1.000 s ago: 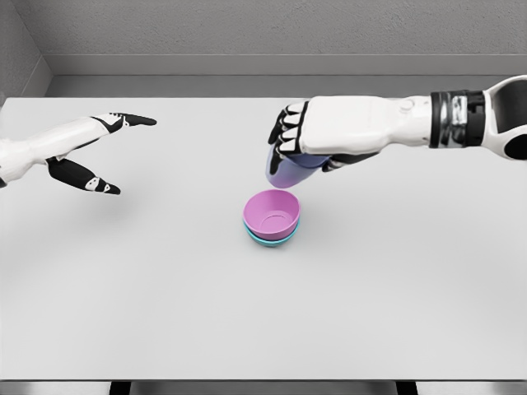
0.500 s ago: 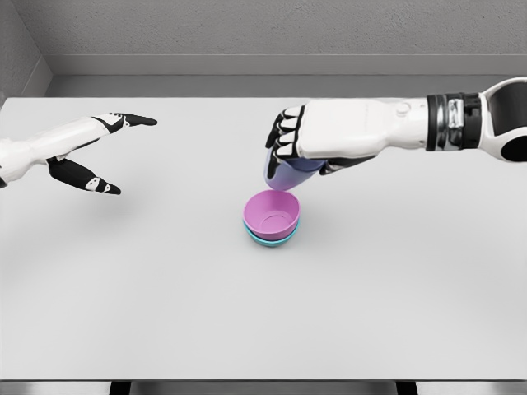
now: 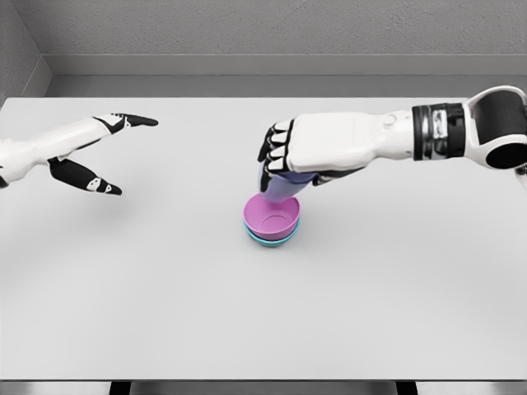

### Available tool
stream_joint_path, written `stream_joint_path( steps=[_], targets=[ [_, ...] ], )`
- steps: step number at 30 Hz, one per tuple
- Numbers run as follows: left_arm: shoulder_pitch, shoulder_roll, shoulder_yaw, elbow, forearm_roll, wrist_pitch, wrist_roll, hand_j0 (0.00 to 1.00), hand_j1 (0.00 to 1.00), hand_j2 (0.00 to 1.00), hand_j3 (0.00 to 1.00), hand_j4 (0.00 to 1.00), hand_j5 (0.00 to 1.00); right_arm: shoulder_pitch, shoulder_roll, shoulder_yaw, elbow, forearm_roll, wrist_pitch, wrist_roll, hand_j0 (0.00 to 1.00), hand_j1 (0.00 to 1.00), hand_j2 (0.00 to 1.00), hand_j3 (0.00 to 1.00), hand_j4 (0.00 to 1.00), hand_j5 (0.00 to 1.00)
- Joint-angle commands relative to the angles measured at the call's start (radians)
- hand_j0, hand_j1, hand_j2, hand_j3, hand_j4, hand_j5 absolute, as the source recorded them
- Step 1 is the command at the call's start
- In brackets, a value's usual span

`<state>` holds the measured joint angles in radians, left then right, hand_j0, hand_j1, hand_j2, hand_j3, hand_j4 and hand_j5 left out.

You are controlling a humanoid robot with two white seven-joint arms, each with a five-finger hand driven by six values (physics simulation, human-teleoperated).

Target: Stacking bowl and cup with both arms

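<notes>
The cup (image 3: 278,186), lilac and tilted, hung with its base at the far rim of the pink bowl (image 3: 272,216), gripped from above by the right hand (image 3: 290,156), whose fingers curled round its upper part; that grasp seemingly left the base free to drop into the bowl. The pink bowl sat nested in a teal bowl (image 3: 272,239) near the middle of the tabletop (image 3: 165,296). The left hand (image 3: 97,155) hovered well apart toward the left edge, fingers spread and holding nothing, probably just keeping clear.
</notes>
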<state>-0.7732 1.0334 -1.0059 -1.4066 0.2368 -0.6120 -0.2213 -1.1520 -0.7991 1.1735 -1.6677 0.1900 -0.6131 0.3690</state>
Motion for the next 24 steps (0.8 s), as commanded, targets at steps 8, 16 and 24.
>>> stream_joint_path(
  steps=[8, 16, 24],
  targets=[
    [0.002, -0.003, 0.001, -0.002, 0.007, 0.001, 0.0, 1.0, 1.0, 1.0, 1.0, 1.0, 1.0, 0.0, 0.023, 0.008, 0.005, 0.005, 0.002, -0.002, 0.65, 0.65, 0.65, 0.65, 0.65, 0.65],
    [0.002, -0.003, 0.001, -0.002, 0.007, 0.001, 0.0, 1.0, 1.0, 1.0, 1.0, 1.0, 1.0, 0.002, 0.023, 0.021, 0.005, 0.005, 0.002, -0.004, 0.65, 0.65, 0.65, 0.65, 0.65, 0.65],
    [0.002, -0.004, 0.001, -0.002, 0.007, 0.001, 0.0, 1.0, 1.0, 1.0, 1.0, 1.0, 1.0, 0.0, 0.031, 0.023, 0.009, 0.005, 0.002, -0.004, 0.65, 0.65, 0.65, 0.65, 0.65, 0.65]
  ],
)
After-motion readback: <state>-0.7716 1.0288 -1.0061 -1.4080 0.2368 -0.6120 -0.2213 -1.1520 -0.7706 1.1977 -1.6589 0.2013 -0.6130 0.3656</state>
